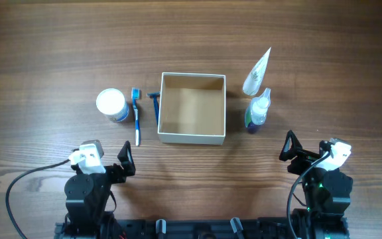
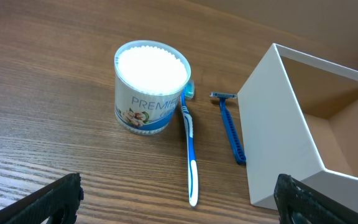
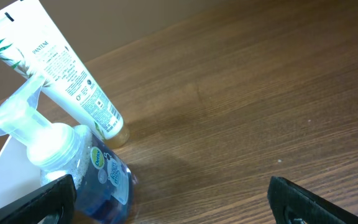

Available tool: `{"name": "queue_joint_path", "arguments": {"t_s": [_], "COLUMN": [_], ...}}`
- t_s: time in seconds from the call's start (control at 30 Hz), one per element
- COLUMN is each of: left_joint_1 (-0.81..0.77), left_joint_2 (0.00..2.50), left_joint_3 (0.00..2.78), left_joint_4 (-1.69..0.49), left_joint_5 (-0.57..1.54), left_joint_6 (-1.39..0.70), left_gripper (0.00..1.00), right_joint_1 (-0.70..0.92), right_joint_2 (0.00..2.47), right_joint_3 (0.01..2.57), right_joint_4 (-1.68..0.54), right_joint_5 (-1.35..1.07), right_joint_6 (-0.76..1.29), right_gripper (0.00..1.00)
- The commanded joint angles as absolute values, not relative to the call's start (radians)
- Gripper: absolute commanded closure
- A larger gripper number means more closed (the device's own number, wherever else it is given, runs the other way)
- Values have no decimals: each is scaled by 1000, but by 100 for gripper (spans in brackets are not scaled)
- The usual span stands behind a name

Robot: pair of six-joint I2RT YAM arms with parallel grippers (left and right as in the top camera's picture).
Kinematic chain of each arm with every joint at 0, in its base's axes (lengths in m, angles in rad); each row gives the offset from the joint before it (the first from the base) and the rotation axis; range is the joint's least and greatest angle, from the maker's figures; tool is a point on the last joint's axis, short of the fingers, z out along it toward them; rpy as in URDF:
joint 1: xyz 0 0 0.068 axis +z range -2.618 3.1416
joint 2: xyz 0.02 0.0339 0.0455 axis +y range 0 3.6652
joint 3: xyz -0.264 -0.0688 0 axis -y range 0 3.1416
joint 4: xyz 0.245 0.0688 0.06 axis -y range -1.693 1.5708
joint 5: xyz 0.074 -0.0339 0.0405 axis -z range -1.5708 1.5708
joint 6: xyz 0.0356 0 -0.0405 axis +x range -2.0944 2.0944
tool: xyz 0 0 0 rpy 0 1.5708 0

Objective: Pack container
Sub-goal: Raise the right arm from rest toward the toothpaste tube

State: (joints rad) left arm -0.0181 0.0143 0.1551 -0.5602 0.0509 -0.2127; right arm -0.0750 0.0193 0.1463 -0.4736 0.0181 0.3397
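the container (image 1: 192, 138) is being shown at the middle of the bench, open, with nothing packed yet. the left gripper (image 1: 126, 158) and right gripper (image 1: 289, 147) are being held back by the near edge, fingers spread wide, nothing between them. the toothbrush (image 2: 190, 143), lying between the jar (image 2: 151, 87) and the razor (image 2: 230, 130) toward the left edge, is being judged the easiest start: it is best pinched across mid-handle, lifted clear of the white wall, and lowered in flat
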Motion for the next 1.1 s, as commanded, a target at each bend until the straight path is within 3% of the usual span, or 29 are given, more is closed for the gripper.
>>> {"name": "queue_joint_path", "arguments": {"t_s": [0.0, 1.07], "left_joint_1": [-24, -24], "left_joint_2": [7, 7], "left_joint_3": [150, 150], "left_joint_4": [-556, -556], "left_joint_5": [52, 52], "left_joint_6": [-218, -218], "left_gripper": [0, 0], "right_joint_1": [-76, -76], "right_joint_2": [7, 7], "right_joint_3": [147, 146], "right_joint_4": [-471, -466], "right_joint_5": [-1, 6], "right_joint_6": [350, 351], "right_gripper": [0, 0]}}
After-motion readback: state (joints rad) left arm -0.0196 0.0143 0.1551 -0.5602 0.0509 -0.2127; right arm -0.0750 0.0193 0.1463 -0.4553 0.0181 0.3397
